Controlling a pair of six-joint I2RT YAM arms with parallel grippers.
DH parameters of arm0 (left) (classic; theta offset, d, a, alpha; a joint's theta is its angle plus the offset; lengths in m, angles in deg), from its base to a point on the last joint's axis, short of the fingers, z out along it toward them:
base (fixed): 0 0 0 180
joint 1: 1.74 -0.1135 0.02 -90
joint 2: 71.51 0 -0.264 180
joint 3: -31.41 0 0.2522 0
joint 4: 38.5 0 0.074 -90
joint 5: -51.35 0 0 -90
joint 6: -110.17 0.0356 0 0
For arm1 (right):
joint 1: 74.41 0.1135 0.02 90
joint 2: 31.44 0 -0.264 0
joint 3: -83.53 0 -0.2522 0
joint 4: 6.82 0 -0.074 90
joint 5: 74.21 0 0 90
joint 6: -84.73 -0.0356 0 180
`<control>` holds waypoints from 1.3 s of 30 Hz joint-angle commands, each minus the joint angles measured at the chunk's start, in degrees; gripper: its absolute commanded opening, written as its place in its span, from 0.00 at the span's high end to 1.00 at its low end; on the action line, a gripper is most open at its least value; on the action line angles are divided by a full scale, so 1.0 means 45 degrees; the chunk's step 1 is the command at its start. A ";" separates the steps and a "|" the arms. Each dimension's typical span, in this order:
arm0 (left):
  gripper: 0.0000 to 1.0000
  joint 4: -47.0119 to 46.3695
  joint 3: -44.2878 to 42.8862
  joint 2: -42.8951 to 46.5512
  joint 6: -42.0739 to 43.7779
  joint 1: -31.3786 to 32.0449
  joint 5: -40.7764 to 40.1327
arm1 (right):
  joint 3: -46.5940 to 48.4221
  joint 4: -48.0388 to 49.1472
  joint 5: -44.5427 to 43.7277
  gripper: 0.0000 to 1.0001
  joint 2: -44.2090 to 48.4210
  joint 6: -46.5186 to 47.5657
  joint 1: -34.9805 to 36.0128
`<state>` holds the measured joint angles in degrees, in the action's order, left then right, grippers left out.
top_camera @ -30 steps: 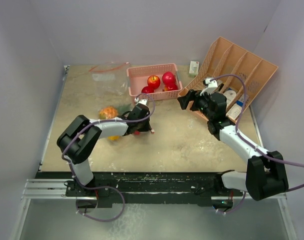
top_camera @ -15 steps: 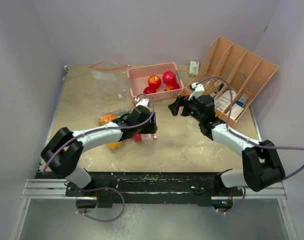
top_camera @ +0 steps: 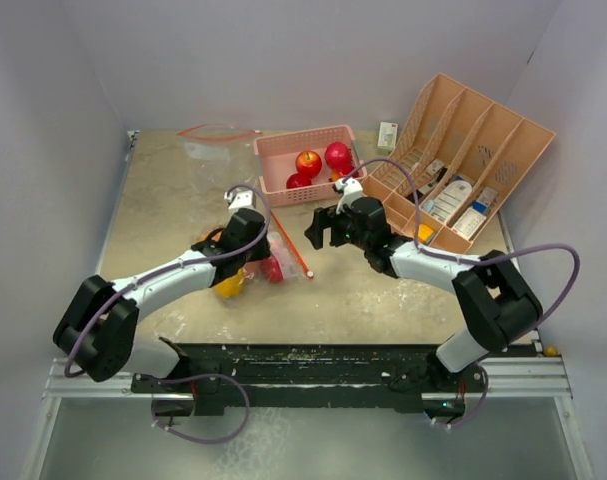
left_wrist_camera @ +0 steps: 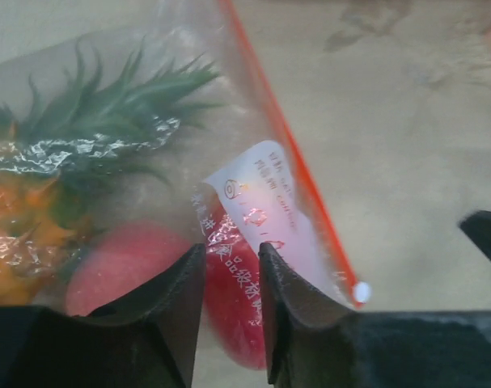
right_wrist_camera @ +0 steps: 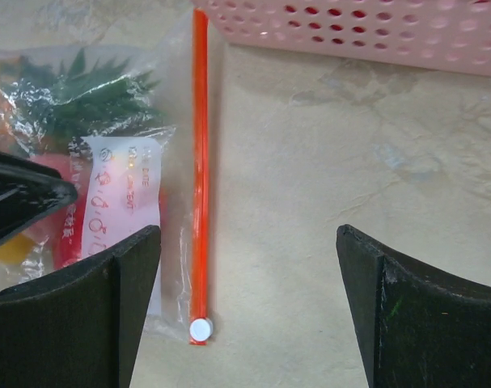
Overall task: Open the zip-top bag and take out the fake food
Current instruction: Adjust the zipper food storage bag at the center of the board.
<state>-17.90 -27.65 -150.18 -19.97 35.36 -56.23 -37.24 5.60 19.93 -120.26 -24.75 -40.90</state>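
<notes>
My left arm [top_camera: 173, 280] and right arm [top_camera: 428, 265] are white tubes with chunky black joints, each trailing a looping mauve cable [top_camera: 568, 270], and my fingers [right_wrist_camera: 75, 307] are matte black tapered wedges, probably plastic.

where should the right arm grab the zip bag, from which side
The white tab ending the orange zip strip. Come from above, jaws across the strip: it lies flat and exposed, beside where the left gripper hovers over the bag.

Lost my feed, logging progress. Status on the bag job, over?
Left gripper closing above the bag, by its label. Right gripper open, above the orange zip strip. Zip looks closed, pineapple and red fruit inside. Nothing blocking.
</notes>
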 commanded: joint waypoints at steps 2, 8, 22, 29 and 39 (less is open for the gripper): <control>0.74 -0.0141 0.0397 -0.0806 -0.0195 -0.0237 0.0222 | 0.0956 0.0369 -0.0327 0.09 -0.0414 0.0046 0.0642; 0.92 0.0467 -0.0004 -0.3038 0.0233 -0.0269 0.0081 | 0.1633 0.0434 -0.0066 0.05 -0.1746 -0.0235 0.1346; 0.98 0.0416 0.0432 -0.3769 0.0199 -0.0458 0.0223 | 0.1612 0.1061 0.1796 0.10 -0.3426 -0.2488 0.1771; 0.97 0.0057 0.0850 -0.3263 0.0143 -0.0559 0.0723 | 0.0086 0.4939 0.4651 0.16 -0.4252 -0.4915 0.1750; 0.92 -0.0092 0.1083 -0.1678 0.0379 -0.0667 0.0686 | -0.0623 0.6355 0.5151 0.54 -0.3742 -0.5266 0.1750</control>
<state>-24.79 -24.94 -158.92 -19.40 32.46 -55.27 -39.21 31.06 39.43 -140.56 -48.71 -34.03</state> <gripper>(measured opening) 0.046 0.564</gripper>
